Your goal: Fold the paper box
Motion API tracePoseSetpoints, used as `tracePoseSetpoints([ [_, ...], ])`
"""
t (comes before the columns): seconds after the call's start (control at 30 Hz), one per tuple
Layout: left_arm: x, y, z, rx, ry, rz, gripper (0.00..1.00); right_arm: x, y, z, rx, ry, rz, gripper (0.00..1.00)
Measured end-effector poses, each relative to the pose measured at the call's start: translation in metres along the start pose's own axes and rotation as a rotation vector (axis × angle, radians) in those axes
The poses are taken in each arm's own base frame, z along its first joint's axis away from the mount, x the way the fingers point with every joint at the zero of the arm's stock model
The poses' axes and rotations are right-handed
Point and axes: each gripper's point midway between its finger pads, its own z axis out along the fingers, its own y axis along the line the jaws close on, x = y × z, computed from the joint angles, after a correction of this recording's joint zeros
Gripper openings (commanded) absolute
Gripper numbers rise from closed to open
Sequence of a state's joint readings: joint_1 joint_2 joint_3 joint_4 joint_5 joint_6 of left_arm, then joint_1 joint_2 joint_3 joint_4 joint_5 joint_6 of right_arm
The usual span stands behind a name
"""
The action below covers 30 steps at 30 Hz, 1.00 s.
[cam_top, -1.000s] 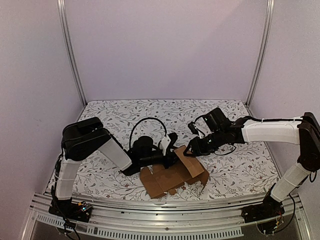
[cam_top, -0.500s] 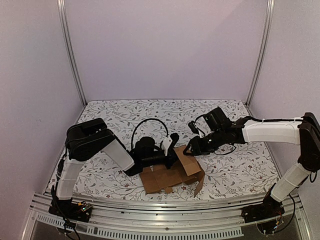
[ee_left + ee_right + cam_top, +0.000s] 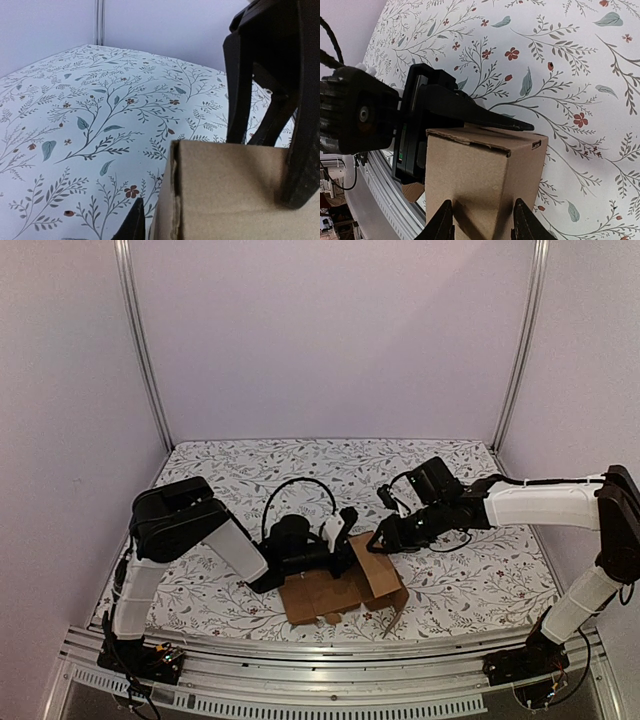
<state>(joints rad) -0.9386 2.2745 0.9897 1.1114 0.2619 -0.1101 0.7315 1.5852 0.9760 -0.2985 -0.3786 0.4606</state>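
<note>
Leftmost, the left pincer point(image 3: 345, 543) lies low over the desk point(image 3: 230, 475), pointing right, with its tip at the raised part of the paper box point(image 3: 330, 595). In the right wrist view one of its black fingers point(image 3: 485, 117) runs along the far top edge of the upright cardboard wall, touching it. The other finger is hidden, so it cannot be told whether this pincer is clenched or released. In the left wrist view a single finger tip point(image 3: 132, 222) shows just beside the wall's left edge.

Centre: the paper box, plain brown, rests close to the near edge of the desk, about midway along it. Its left part lies flat on the floral surface. Its right part stands up as a folded wall, and a flap at the right end tilts down toward the near edge.

Right: the right pincer point(image 3: 382, 540) reaches in from the right side of the desk and meets the raised wall from the far side. Its two fingers point(image 3: 445, 222) straddle the folded cardboard, one against each face, clenched on the paper box.
</note>
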Motion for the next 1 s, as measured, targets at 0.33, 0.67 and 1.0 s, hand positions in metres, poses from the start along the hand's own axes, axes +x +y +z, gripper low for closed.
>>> tracePoseSetpoints([
  [0.33, 0.01, 0.0011, -0.0046, -0.029, 0.026, 0.008, 0.22, 0.0005, -0.0004, 0.0002, 0.001, 0.0, 0.015, 0.38],
  [0.67, 0.0062, -0.0014, -0.0016, -0.021, 0.019, 0.033, 0.0, 0.0003, -0.0007, 0.0002, 0.002, 0.0, 0.021, 0.38],
  [1.0, 0.0063, -0.003, -0.0012, -0.012, 0.021, 0.039, 0.0, -0.0011, -0.001, -0.0003, 0.0, -0.004, 0.025, 0.4],
])
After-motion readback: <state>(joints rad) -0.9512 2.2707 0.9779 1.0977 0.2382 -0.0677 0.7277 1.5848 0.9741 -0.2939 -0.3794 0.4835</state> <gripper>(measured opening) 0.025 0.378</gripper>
